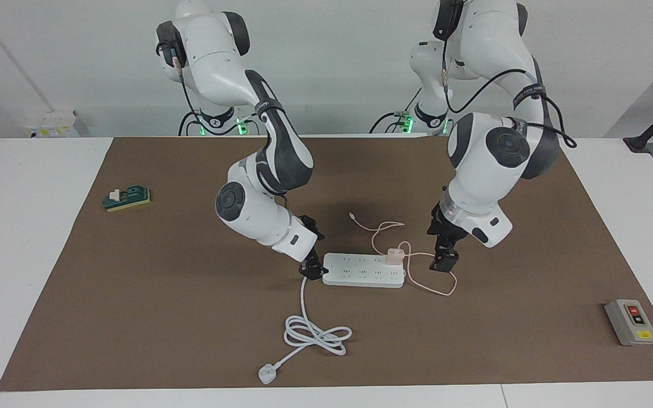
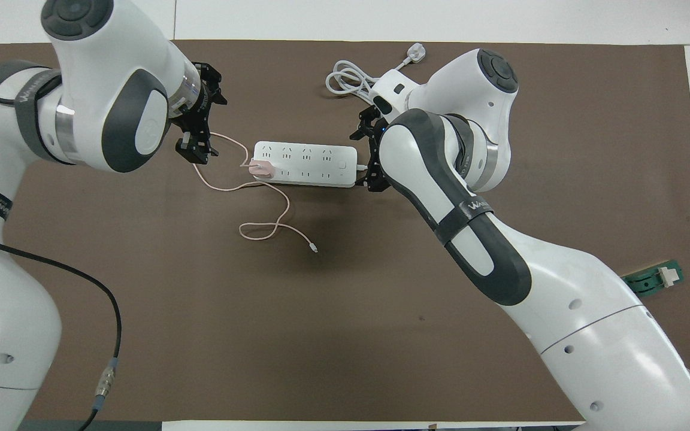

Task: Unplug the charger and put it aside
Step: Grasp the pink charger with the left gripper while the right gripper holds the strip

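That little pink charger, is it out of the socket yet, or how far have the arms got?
Not yet: the charger sits plugged into the power strip. Done so far: the right gripper is at the strip's cord end, not yet bracing it. In hand: the left gripper is beside the charger, over its pink cable, holding nothing. Left: grasping, pulling, setting aside.

Brown mat [image 1: 134, 294] on white table [image 1: 20, 226]

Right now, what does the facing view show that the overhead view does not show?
Only the facing view shows the grey switch box with its red button. Only the overhead view shows the power strip's sockets from straight above. Both show the pink charger plugged into the strip, the left gripper beside it, and the right gripper at the strip's cord end.
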Available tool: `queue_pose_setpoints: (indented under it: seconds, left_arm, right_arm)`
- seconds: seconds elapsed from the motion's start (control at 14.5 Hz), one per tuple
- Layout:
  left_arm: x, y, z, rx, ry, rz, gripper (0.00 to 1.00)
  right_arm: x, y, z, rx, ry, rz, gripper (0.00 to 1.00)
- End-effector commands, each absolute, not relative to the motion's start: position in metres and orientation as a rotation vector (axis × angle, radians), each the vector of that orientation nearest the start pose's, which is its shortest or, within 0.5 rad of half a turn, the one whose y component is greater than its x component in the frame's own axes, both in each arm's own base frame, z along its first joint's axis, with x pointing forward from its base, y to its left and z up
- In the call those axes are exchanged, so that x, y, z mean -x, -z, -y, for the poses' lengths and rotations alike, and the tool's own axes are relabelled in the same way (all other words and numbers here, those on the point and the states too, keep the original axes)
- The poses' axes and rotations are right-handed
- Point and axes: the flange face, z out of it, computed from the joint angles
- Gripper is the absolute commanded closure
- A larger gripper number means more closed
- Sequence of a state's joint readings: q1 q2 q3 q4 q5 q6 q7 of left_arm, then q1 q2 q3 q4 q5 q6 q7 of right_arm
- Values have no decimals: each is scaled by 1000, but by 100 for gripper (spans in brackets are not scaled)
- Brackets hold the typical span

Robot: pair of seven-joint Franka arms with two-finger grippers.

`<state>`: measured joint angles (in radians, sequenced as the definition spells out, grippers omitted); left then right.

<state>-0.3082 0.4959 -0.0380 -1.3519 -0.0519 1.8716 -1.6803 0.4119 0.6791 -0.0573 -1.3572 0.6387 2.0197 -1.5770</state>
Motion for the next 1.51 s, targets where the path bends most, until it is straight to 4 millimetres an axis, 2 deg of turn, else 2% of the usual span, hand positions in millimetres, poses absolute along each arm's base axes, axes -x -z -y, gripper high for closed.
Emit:
queue_pose_setpoints:
  seconds: [0.0, 0.21, 0.55, 0.83, 1.03, 1.17, 1.38, 1.45]
  left_arm:
    - [-670, -431, 251, 2445, -37, 2030, 0]
    - [-668, -418, 259, 2419, -53, 2038, 0]
    - [-667, -419, 263, 2410, -57, 2051, 0]
    - [-660, -412, 278, 2423, -64, 2018, 0]
    - [-657, -413, 284, 2392, -70, 2046, 0]
    - [-651, -414, 295, 2397, -66, 2035, 0]
    - [-642, -400, 294, 2378, -73, 2007, 0]
    - [-634, -400, 301, 2389, -71, 1986, 0]
  right_arm:
    - [-692, -318, -296, -2349, -539, -2692, 0]
    - [-692, -298, -310, -2348, -547, -2740, 0]
    - [-693, -293, -327, -2450, -663, -2669, 0]
    - [-696, -289, -324, -2420, -669, -2636, 0]
    - [-695, -282, -324, -2386, -688, -2635, 0]
    - [-695, -277, -324, -2346, -717, -2626, 0]
    - [-689, -269, -330, -2329, -702, -2654, 0]
    - [-688, -268, -332, -2320, -709, -2648, 0]
